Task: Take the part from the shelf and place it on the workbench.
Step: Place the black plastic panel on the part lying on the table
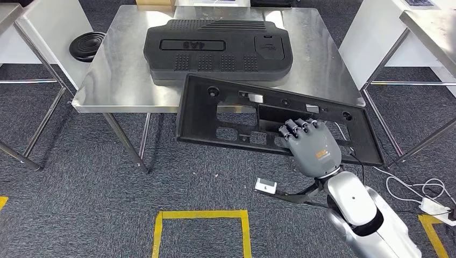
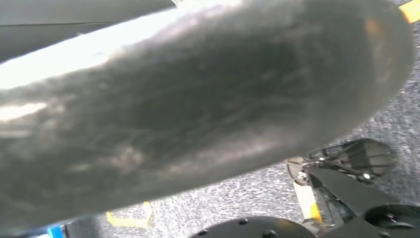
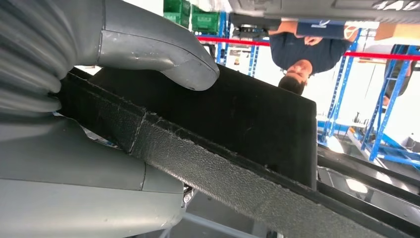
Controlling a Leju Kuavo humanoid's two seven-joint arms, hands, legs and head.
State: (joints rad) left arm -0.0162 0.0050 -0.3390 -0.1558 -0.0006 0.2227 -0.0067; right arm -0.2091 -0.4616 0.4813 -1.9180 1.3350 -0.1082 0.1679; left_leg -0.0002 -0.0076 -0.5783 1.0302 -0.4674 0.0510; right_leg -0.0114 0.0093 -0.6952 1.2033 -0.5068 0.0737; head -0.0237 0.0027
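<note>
Right wrist view: thumb (image 3: 163,54) hides part (image 3: 237,129).

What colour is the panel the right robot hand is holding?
Black all over, seen best in the head view: the panel in the right robot hand.

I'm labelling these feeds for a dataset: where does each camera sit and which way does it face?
Head view: high on the body, looking down at the workbench; right hand grips the black frame part.
Left wrist view: faces the carpet past a blurred dark shape.
Right wrist view: behind the right hand, thumb on the part's edge.
Head and right wrist views share hand and part.
</note>
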